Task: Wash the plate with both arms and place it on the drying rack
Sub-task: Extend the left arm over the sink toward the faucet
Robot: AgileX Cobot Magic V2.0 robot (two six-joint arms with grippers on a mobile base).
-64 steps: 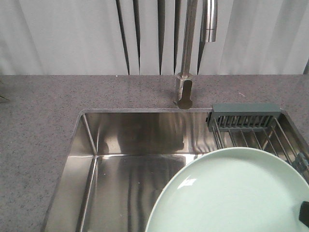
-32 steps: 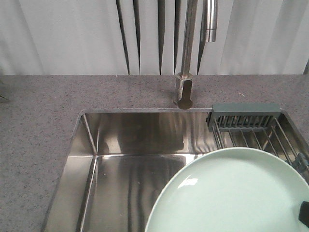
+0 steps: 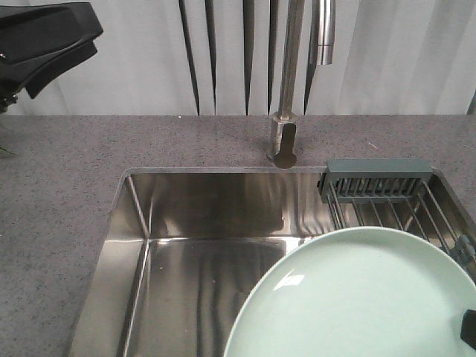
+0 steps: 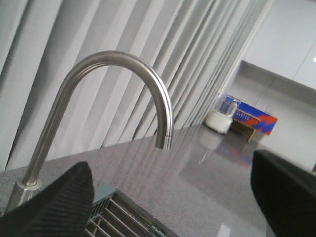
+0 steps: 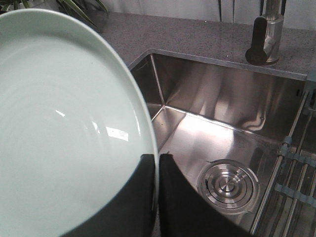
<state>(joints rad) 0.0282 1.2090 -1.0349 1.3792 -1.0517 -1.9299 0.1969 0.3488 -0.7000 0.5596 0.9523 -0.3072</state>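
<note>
Your right gripper [image 5: 158,163] is clamped on the rim of the plate [image 5: 64,123], one finger on each face, holding it over the sink [image 5: 217,98]. Your left gripper [image 4: 170,170] is spread wide with nothing between its fingers, up at the far left, away from the faucet [image 4: 123,64] spout. From the front, the plate hides the near part of the drying rack [image 3: 379,186], which sits at the sink's right side.
</note>
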